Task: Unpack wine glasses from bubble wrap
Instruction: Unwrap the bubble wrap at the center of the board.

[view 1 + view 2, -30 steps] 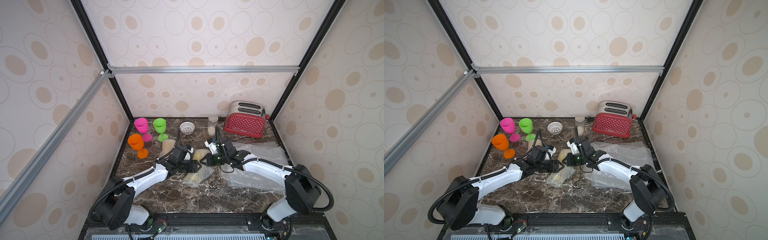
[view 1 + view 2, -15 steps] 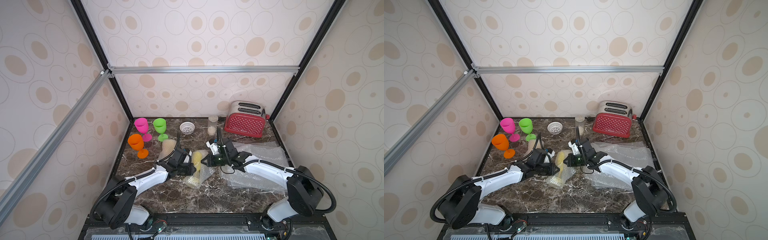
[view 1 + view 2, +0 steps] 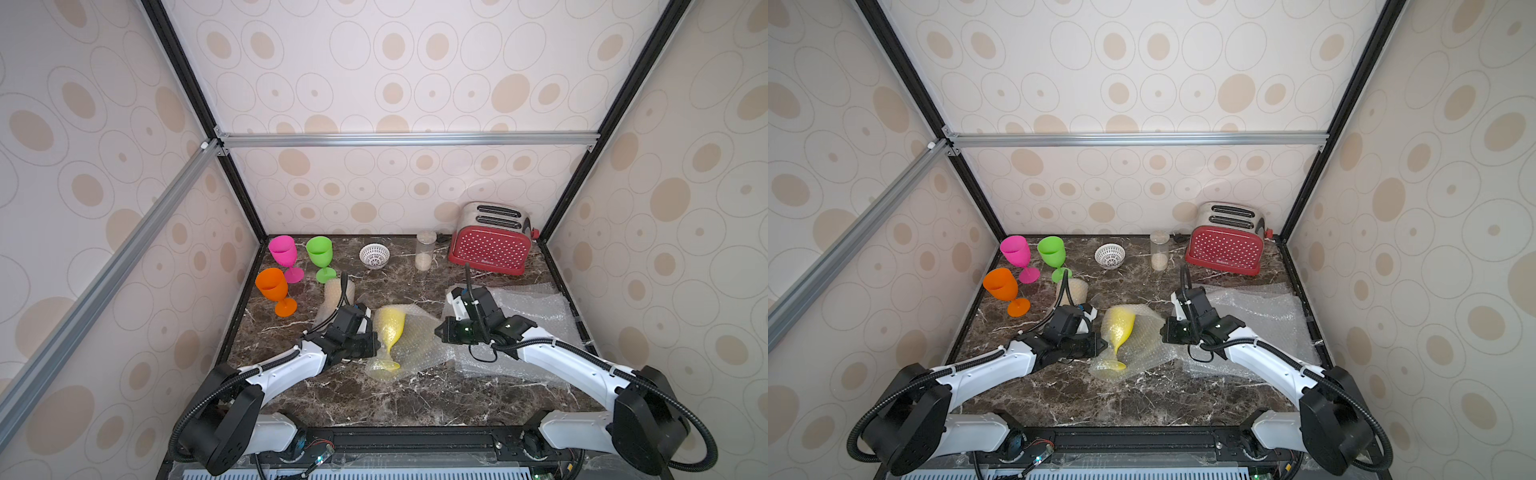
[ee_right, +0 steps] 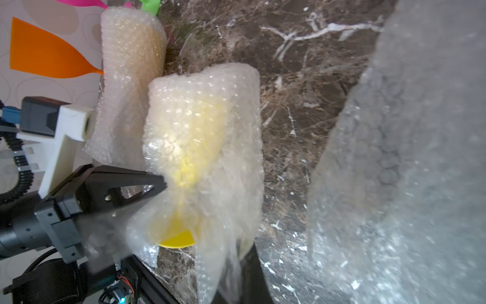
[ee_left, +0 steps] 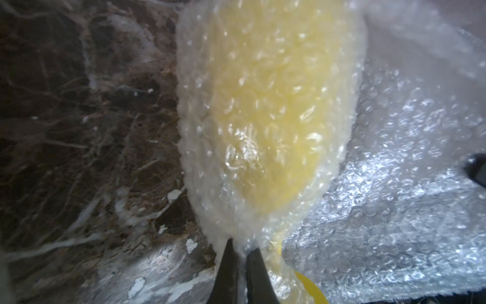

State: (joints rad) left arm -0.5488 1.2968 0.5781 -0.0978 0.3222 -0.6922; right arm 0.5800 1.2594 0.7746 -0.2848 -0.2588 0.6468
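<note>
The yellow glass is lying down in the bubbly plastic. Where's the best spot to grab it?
Probably the thin stem of the yellow wine glass, from above, jaws across it. It lies on its side in the bubble wrap, and the stem is far narrower than bowl or foot.

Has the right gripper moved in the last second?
Yes. The right gripper has shifted right, toward the toaster and past the jar's line, pulling the bubble wrap.
</note>
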